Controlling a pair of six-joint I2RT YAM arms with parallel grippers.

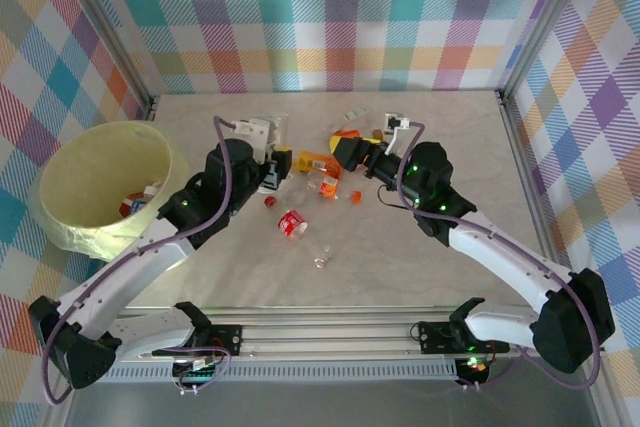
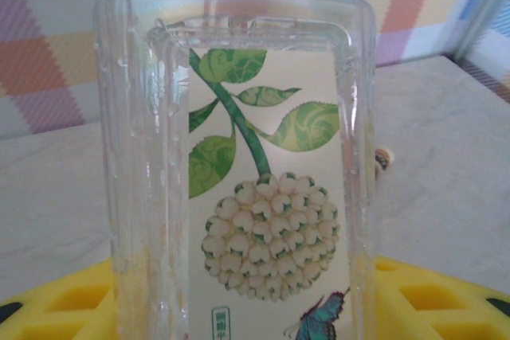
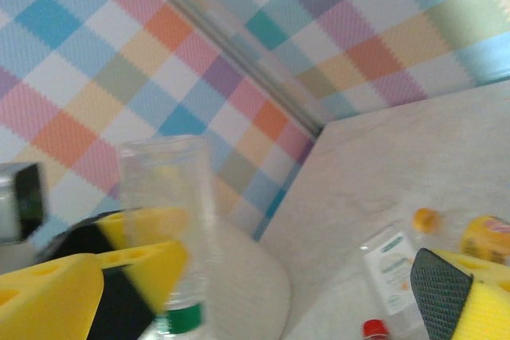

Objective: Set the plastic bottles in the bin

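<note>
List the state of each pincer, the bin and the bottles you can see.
left pincer: shut on clear bottle
clear bottle: gripped, label facing wrist camera
right pincer: open, empty
bin: upright, items inside
red-labelled bottle: lying loose on the table

The left arm (image 1: 140, 267) and right arm (image 1: 500, 247) share white links, black joints with green lights, purple cables (image 1: 228, 162) and yellow, square-pocketed fingers (image 2: 64, 302).
</note>
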